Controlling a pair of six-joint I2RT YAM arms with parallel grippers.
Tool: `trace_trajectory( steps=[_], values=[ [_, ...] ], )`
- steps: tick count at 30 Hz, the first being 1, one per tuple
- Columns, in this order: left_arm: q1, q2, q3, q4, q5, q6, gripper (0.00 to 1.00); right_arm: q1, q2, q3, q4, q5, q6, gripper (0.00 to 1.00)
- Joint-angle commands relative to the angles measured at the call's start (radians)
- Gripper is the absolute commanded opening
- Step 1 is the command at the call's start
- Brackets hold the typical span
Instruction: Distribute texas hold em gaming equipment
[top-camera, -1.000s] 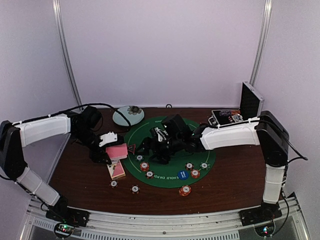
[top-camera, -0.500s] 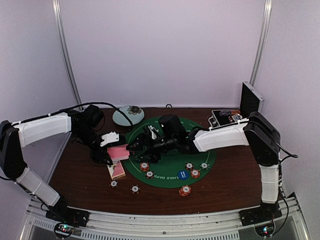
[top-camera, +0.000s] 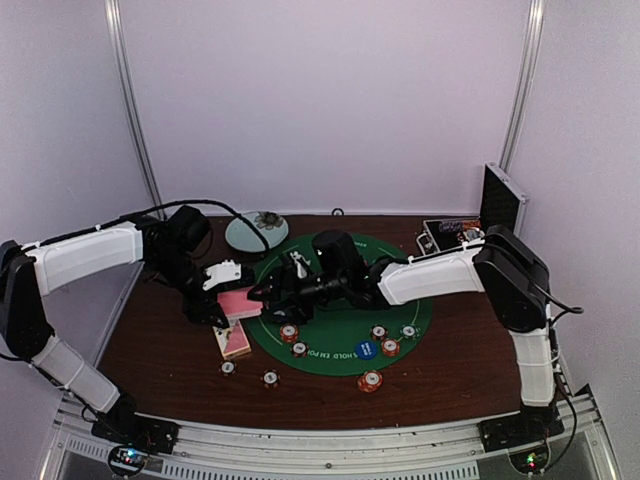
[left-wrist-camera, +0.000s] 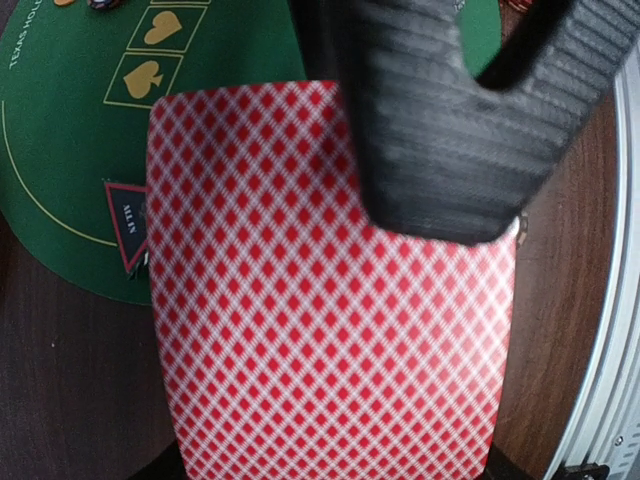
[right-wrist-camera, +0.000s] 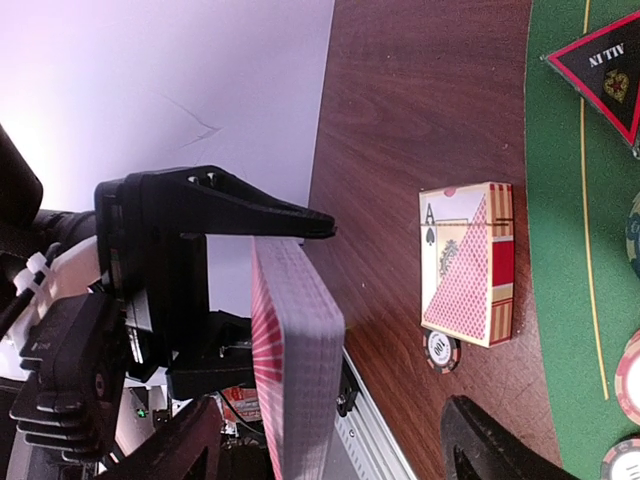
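pink-backed cards (top-camera: 238, 303) sit clamped in the left claw (top-camera: 218, 300), held off the bench (top-camera: 150, 350), i think so the open right claw (top-camera: 270, 293) can take one away.

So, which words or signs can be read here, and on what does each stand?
"ALL IN": red-black triangle marker.
"HOLD EM", part of longer print: green mat.
"A" with a spade: card box.
Spade and heart signs: green mat.
Print on poker chips: too small to read.
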Motion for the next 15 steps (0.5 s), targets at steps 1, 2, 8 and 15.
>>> trace_trajectory(
  steps=[1,2,8,15],
  values=[
    [-0.012,-0.037,0.041,-0.003,0.036,-0.009,0.0,-0.002,0.025,0.035,0.076,-0.021,0.037,0.77],
    [-0.013,-0.038,0.042,-0.002,0.037,-0.011,0.0,-0.003,0.03,0.038,0.087,-0.023,0.045,0.76],
    [-0.025,-0.038,0.052,-0.003,0.033,-0.015,0.0,0.001,0.065,0.064,0.131,-0.039,0.089,0.63],
    [-0.03,-0.031,0.06,-0.002,0.035,-0.011,0.0,0.008,0.087,0.083,0.161,-0.047,0.12,0.52]
  ],
)
